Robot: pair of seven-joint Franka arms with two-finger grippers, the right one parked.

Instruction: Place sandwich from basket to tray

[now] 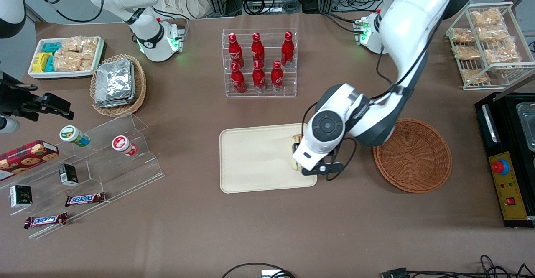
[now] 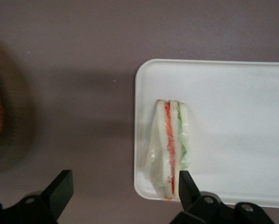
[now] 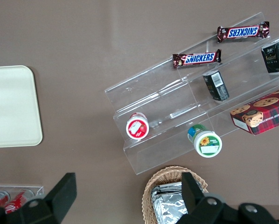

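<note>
Sandwich point(image 2: 170, 147) standing on edge on the cream tray point(image 1: 250, 161), close to the tray edge nearest the reddish-brown wicker basket point(image 1: 413, 156), wrapped in clear film with red and green filling stripes showing along its cut face. Left gripper point(image 1: 297, 157) poised directly above that end of the tray, jaws spread wide and holding nothing; in the wrist view one fingertip point(image 2: 186, 184) over the sandwich's lower corner, the other point(image 2: 61, 186) out over bare brown table point(image 1: 267, 236). Sandwich mostly hidden under the wrist in the front view, only a sliver visible. Basket beside the tray, toward the working arm's end of the table, with nothing in it. Clear rack of red cola bottles point(image 1: 259, 62) farther from the front camera than the tray. Acrylic step stand with snack bars point(image 1: 83, 199) toward the parked arm's end.
</note>
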